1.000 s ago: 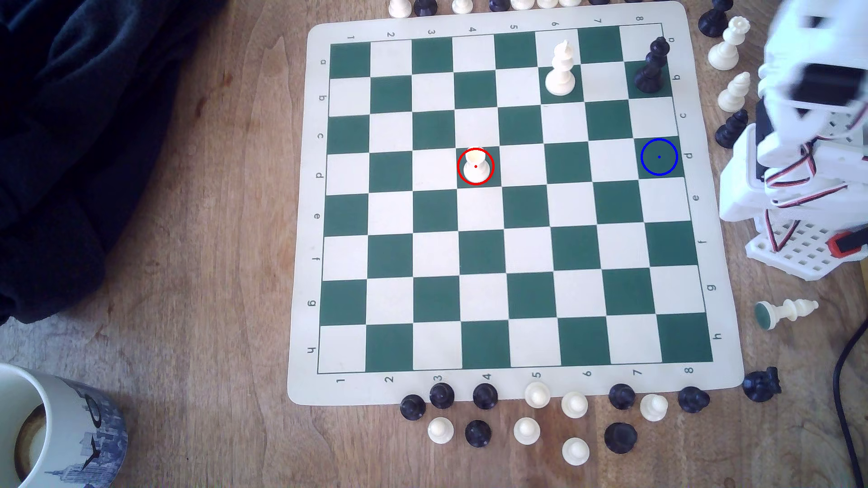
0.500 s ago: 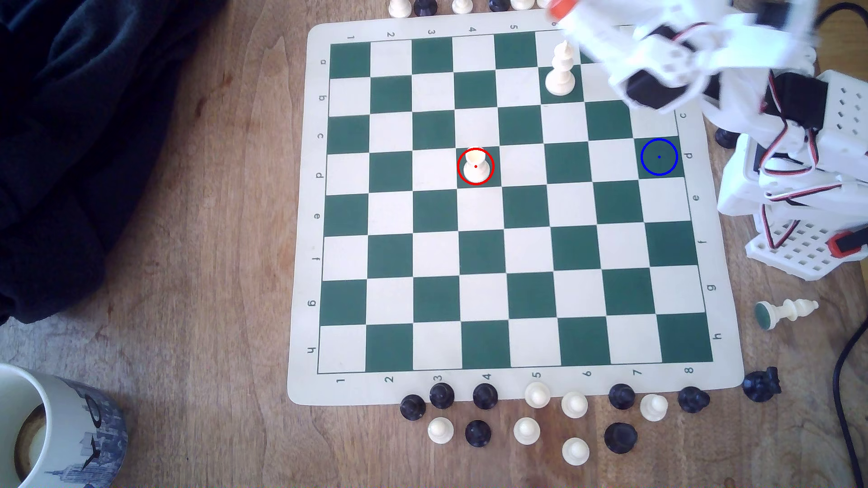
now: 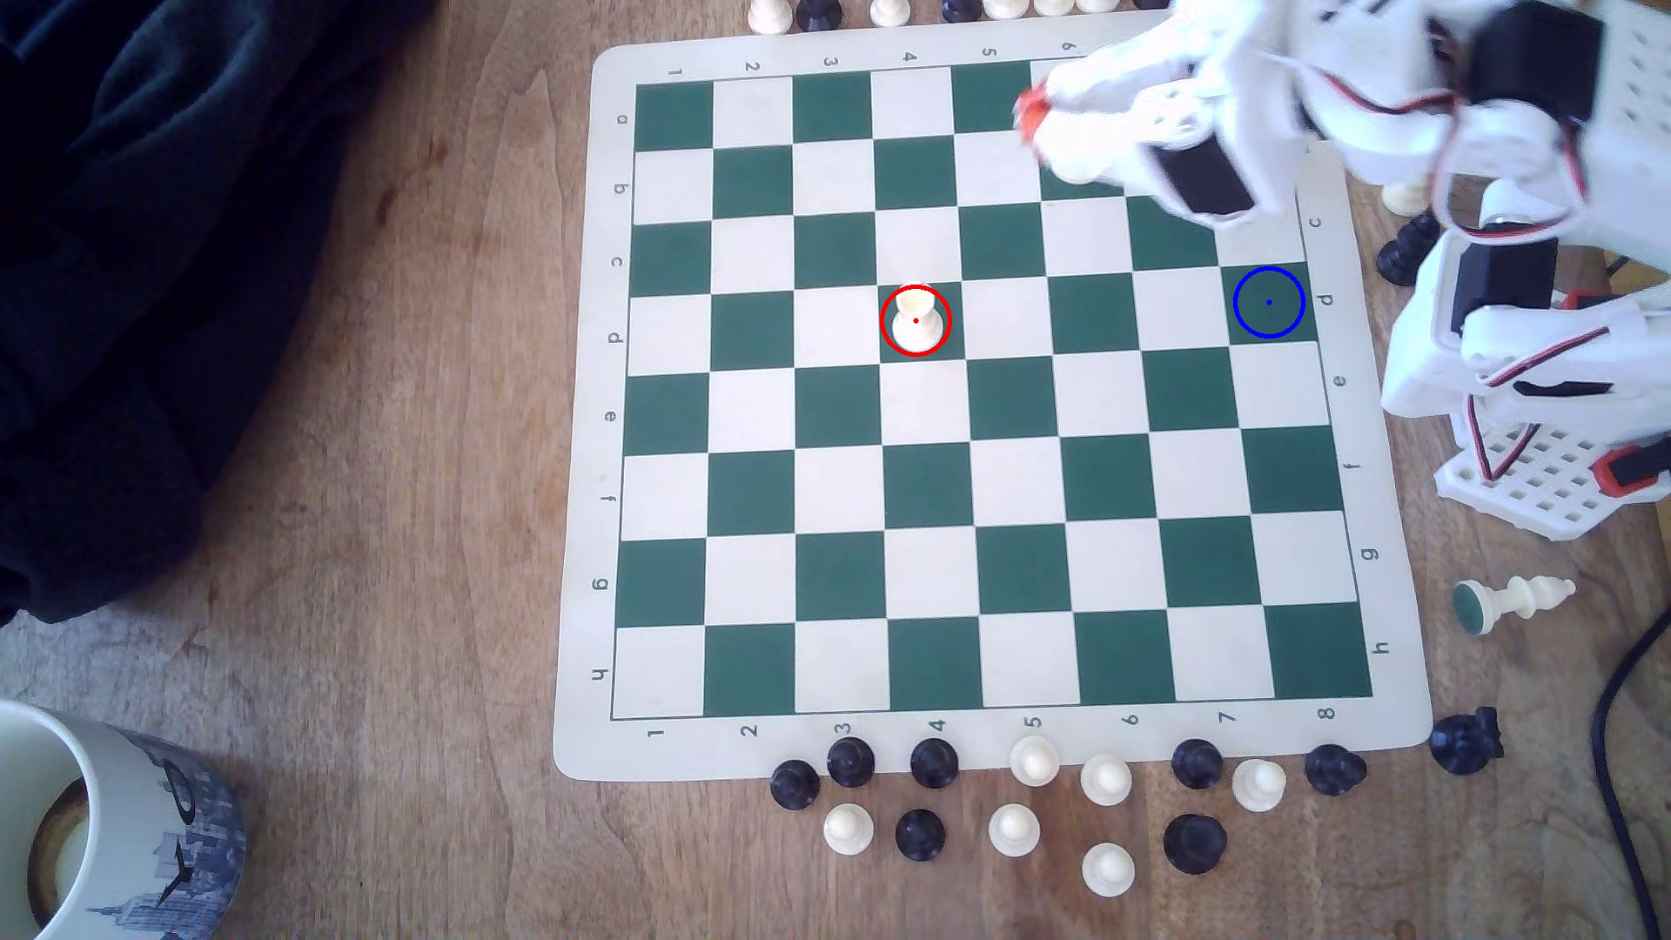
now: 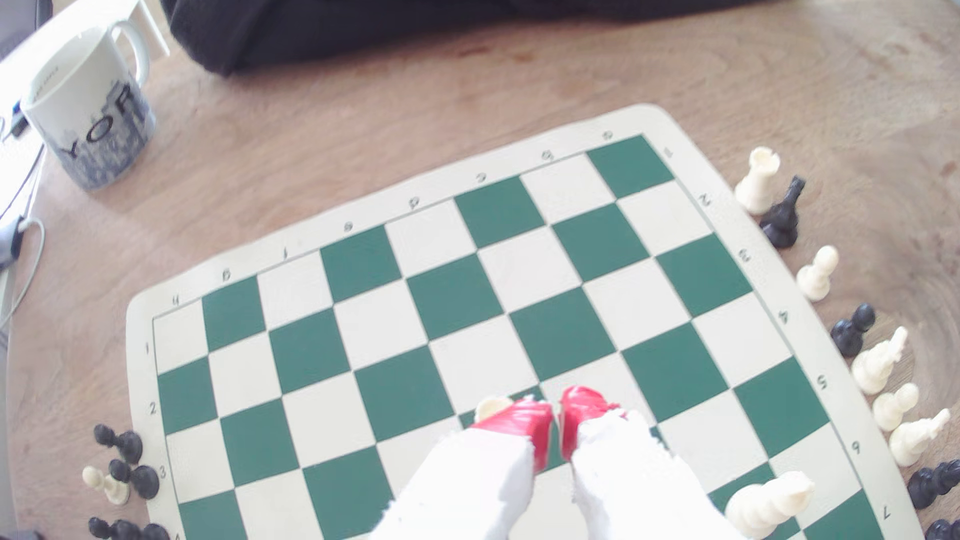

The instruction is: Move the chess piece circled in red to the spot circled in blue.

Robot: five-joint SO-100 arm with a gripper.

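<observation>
Exterior view, scanned from its left to its right.

Mug [image 3: 108,831] at the 8 o'clock corner of the frame, well apart from the chess board [image 3: 579,452]; dark cloth [image 3: 136,271] at 10 o'clock.

The chess piece circled in red [image 3: 916,318] stands upright on a dark green square, row d, column 4, slightly toward 10 o'clock of board centre. Nothing touches it and the neighbouring squares are bare.

Handling judgement: short moulded plastic, so light and rigid, not fragile. The glossy surface is probably slick. A wide round base under a short body suggests it resists tipping. Best hold looks like the waisted body below the flat rimmed top, where the rim would stop it sliding downward out of the pads.

Gripper [image 3: 1031,122] sits over the board toward 1 o'clock, above column 6 near rows a–b, well apart from the piece, which lies toward 7 o'clock of it. In the wrist view the red fingertips [image 4: 524,420] are nearly together, a narrow slit between them, holding nothing. They would need to spread before descending.

The spot circled in blue [image 3: 1269,303] is at 3 o'clock of the piece, same row d, column 8, unoccupied. The arm's base [image 3: 1528,389] stands just beside that board edge.
</observation>
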